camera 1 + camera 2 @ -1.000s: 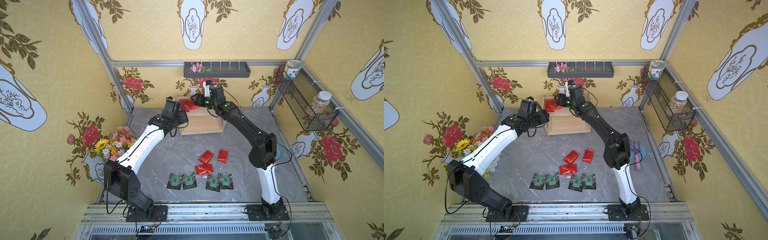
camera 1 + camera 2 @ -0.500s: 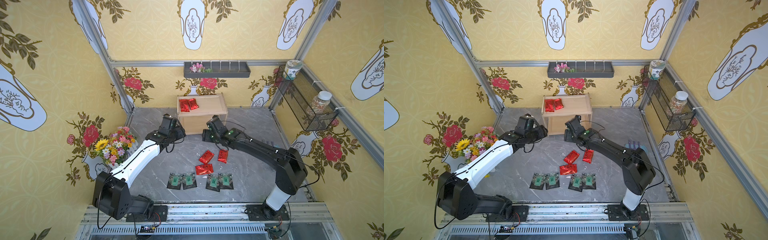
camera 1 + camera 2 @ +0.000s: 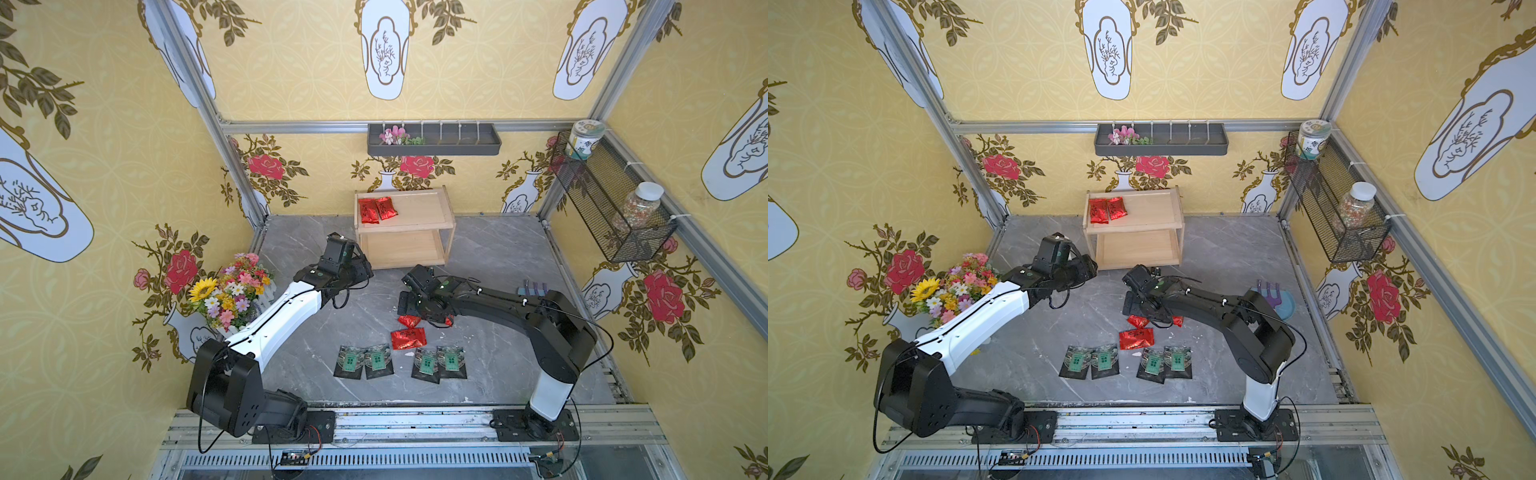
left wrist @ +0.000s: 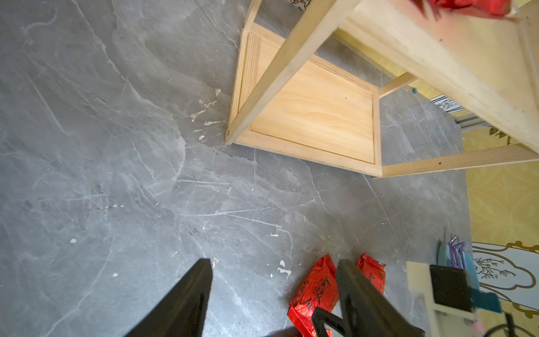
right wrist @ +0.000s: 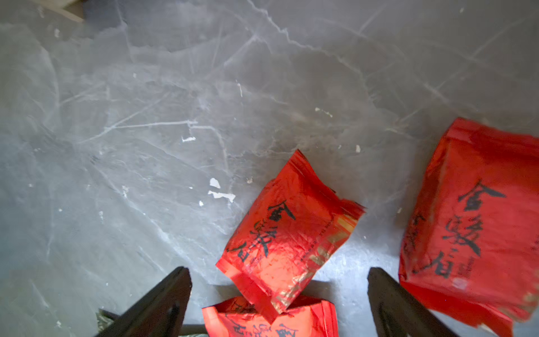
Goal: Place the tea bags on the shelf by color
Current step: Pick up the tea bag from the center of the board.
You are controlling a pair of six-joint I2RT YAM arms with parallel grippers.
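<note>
The wooden shelf [image 3: 405, 226] stands at the back with two red tea bags [image 3: 376, 210] on its top tier. Three more red tea bags lie mid-table; one [image 3: 409, 337] shows whole in both top views. My right gripper [image 5: 278, 270] hovers low over them, open, with one red bag [image 5: 288, 233] lying between its fingers, another [image 5: 271, 319] below and one [image 5: 472, 221] beside. Several black tea bags [image 3: 399, 361] lie in a row nearer the front. My left gripper [image 4: 274, 262] is open and empty, above bare table left of the shelf [image 4: 315, 116].
A flower bouquet [image 3: 232, 289] stands at the left wall. A blue plate with a purple fork [image 3: 1281, 301] lies behind the right arm. The dark wall tray [image 3: 434, 139] and a wire basket [image 3: 611, 208] holding jars hang on the walls.
Both arms have pulled back from the shelf. The right gripper has come down over the red bags on the table and opened wider. The left gripper has drawn back toward the front and opened slightly.
</note>
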